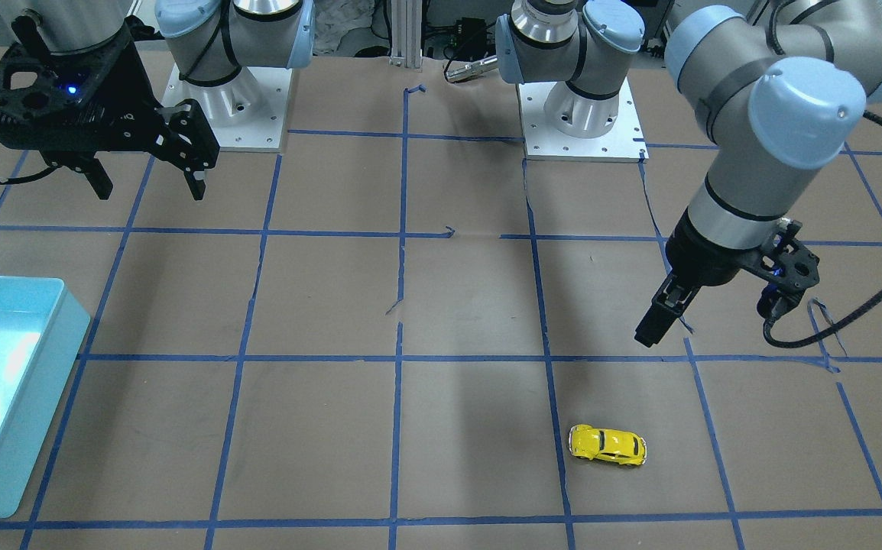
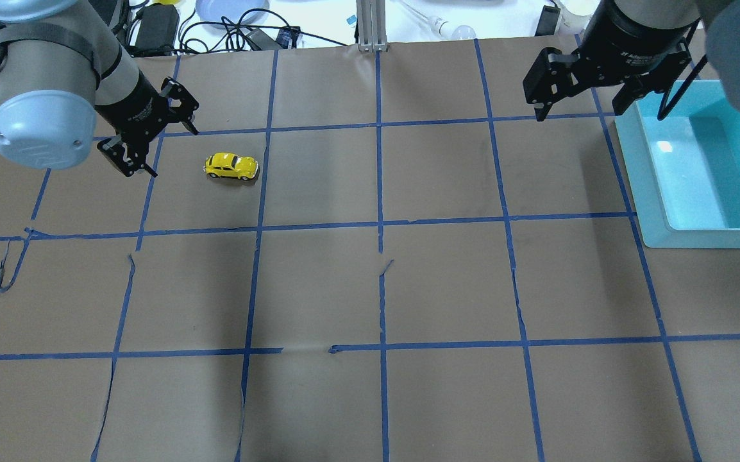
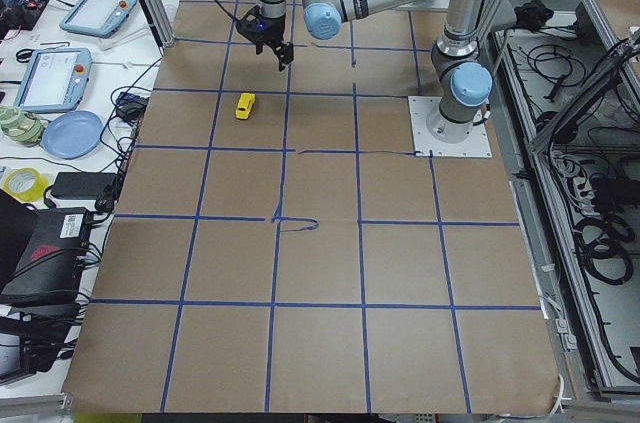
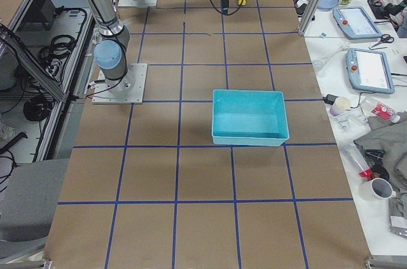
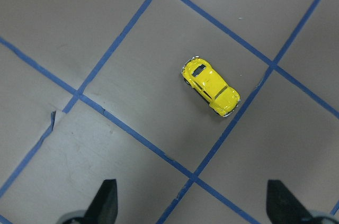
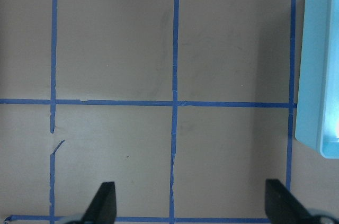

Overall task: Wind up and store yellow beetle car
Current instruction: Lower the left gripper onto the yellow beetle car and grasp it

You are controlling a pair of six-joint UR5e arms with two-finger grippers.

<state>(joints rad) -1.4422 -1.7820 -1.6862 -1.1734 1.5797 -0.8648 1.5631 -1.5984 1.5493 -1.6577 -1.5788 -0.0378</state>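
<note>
Left fingers [image 5: 106, 200] apart, right fingers [image 6: 106, 203] apart, yellow beetle car [image 2: 231, 166] upright, long axis side-to-side, heading unclear.

Nothing can be read for certain. The right gripper [image 2: 581, 113] bears two short lines of small white lettering [image 2: 640, 61] on its black collar, just above the fingers, seen in the overhead view. It is too blurred to make out letters or numbers.
</note>
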